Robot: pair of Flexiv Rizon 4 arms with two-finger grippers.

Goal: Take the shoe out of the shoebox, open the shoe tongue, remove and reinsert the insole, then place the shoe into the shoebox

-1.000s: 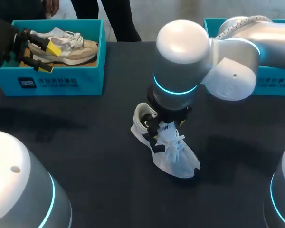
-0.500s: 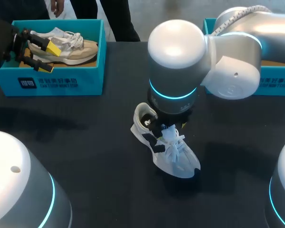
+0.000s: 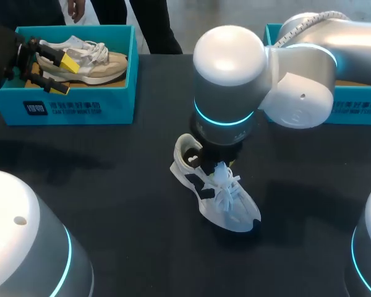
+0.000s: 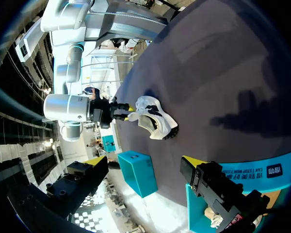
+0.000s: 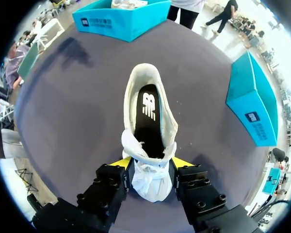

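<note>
Over the last second the right arm's wrist drifted a little toward the left shoebox (image 3: 74, 108) and settled more squarely above the white shoe (image 3: 226, 204). In the head view the laced throat still showed beside it, as it had a moment earlier. The shoe itself had not shifted. It lay on the dark worktop (image 3: 111, 185) between the two teal boxes, out of both, toe pointing toward the robot.

From the right wrist, the right gripper (image 5: 150, 163) stood narrow, its yellow tips pressed to either side of the shoe tongue (image 5: 148, 182), pinching it just behind the laces. The black insole (image 5: 146, 116) lay flat in the open collar ahead of the fingers, apparently undisturbed.

The left gripper (image 3: 62, 74) had kept its place, held wide at the heel end of the beige shoe (image 3: 93, 65) in the left shoebox, gripping nothing. The right shoebox (image 3: 358, 114) sat behind the right arm.

By my reading the take-out step was done and the tongue-opening step had just got its hold. The tongue now needed pulling up and toward the toe before the insole could be reached.
</note>
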